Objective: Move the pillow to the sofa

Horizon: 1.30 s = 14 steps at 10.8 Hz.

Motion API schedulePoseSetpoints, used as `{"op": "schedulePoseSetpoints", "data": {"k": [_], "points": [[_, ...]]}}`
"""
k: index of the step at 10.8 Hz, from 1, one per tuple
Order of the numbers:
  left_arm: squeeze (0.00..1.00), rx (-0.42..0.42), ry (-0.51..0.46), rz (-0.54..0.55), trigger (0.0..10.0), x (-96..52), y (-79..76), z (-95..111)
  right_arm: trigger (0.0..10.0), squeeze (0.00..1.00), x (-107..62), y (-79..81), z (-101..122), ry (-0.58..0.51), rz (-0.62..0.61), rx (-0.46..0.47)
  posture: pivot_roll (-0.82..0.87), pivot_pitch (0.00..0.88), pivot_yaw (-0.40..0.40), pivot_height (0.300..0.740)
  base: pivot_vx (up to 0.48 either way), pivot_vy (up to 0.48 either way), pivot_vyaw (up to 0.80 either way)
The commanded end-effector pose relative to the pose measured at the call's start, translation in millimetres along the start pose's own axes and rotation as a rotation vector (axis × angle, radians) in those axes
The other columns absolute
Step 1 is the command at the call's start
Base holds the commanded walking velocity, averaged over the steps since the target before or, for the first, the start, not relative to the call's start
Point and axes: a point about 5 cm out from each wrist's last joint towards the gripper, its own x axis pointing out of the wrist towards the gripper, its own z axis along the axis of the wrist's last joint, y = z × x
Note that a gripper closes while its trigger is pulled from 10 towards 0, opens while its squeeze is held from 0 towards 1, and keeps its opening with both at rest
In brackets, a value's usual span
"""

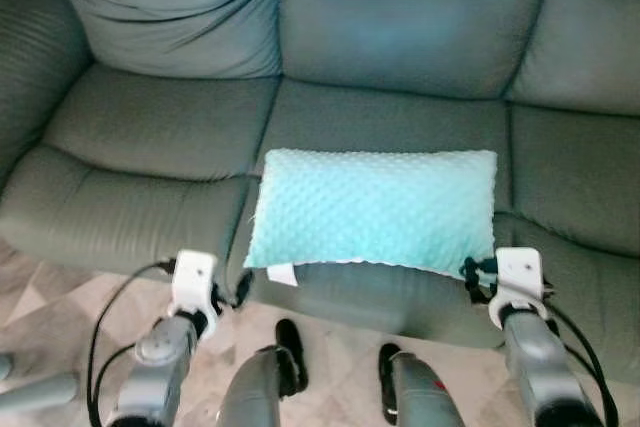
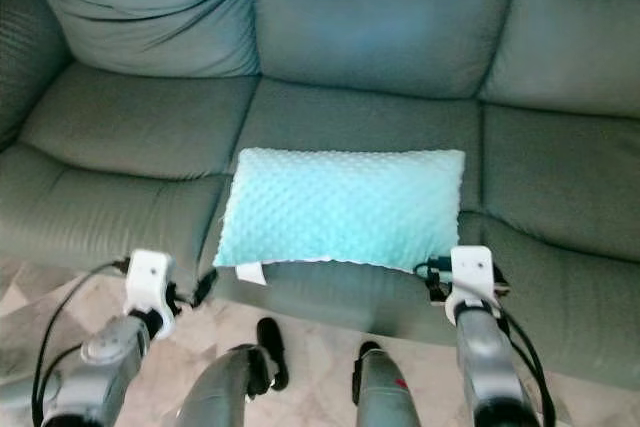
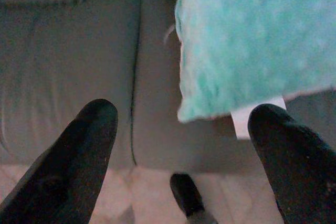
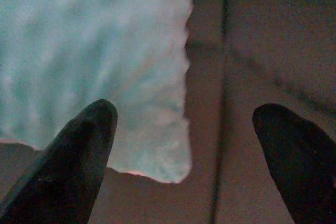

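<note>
A turquoise dotted pillow (image 1: 372, 209) lies flat on the middle seat of the grey-green sofa (image 1: 150, 127), its near edge reaching the seat's front. A white tag (image 1: 283, 274) hangs from its near left corner. My left gripper (image 3: 184, 111) is open just in front of that corner, touching nothing. My right gripper (image 4: 186, 109) is open at the pillow's near right corner (image 4: 163, 161), with one finger (image 4: 79, 156) over the pillow's edge and the other over bare sofa. Neither holds anything.
The sofa's back cushions (image 1: 410, 22) rise behind the pillow, with a padded armrest (image 1: 30, 57) on the left. Below the seat front lies tiled floor (image 1: 50, 292), where my legs and black feet (image 1: 290, 352) stand close to the sofa.
</note>
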Motion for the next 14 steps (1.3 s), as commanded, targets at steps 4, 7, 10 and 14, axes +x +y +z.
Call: {"op": "schedulePoseSetpoints", "data": {"k": [4, 7, 10, 14], "points": [[0.0, -0.015, -0.015, 0.088, 10.0, 8.3, 2.0, -3.4, 10.0, 0.0, -29.0, 10.2, 29.6, -0.103, -0.017, -0.005, -0.17, 0.214, 0.051, 0.74, 0.0, 0.0, 0.0], [0.0, -0.012, -0.197, 0.127, 10.0, 19.2, 3.6, 31.4, 10.0, 0.0, -31.0, 41.4, 60.8, -0.242, 0.126, -0.007, -0.19, 0.071, 0.056, 0.74, 0.0, 0.0, 0.0], [0.0, -0.014, -0.309, 0.196, 10.0, 20.8, 8.3, 52.7, 10.0, 0.0, -24.3, 56.6, 73.1, -0.274, 0.213, -0.001, -0.16, 0.0, 0.055, 0.74, 0.0, 0.0, 0.0], [0.0, 0.063, -0.273, 0.214, 10.0, 27.8, 13.9, 62.6, 10.0, 0.0, -3.3, 74.2, 97.0, -0.272, 0.313, -0.027, -0.13, 0.0, 0.066, 0.74, 0.0, 0.0, 0.0]]}}
